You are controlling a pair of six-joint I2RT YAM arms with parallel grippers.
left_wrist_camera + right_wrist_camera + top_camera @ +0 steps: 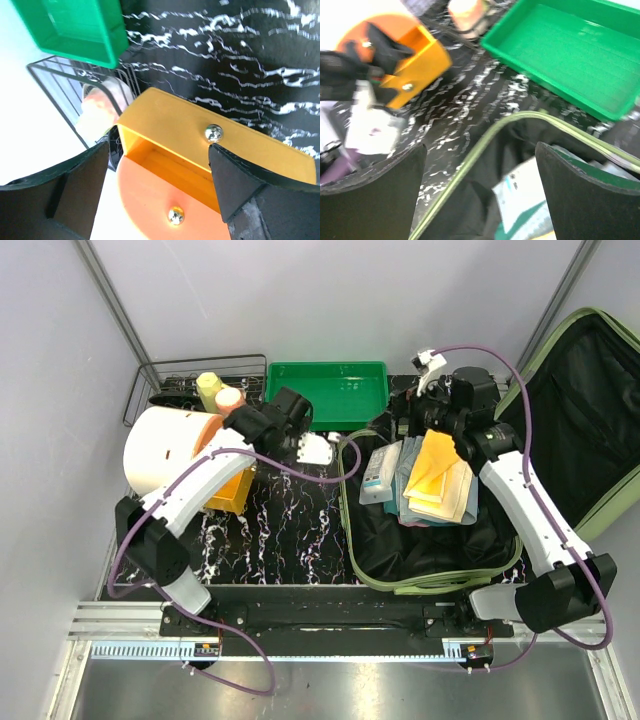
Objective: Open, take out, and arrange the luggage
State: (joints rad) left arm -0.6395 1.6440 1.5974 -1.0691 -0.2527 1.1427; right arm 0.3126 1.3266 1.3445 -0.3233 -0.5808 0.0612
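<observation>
2 claws released | left claw [160, 150] poised over yellow box [170, 125] on bench [280, 530] | right claw [481, 147] gaping above rim of luggage [420, 550] | luggage lies open at bench's right, lid [590, 420] propped back, folded cloths [440, 480] inside

- Setting: robotics lab test cell.
- Desk [280, 530]: black, white-veined top.
- Panel walls [300, 300]: plain, pale, enclosing the desk behind and at both sides.
- Aluminium rail [120, 620]: along the desk's near edge.
- Robot arms [520, 490]: two, cabled, based at the desk's near edge.
</observation>
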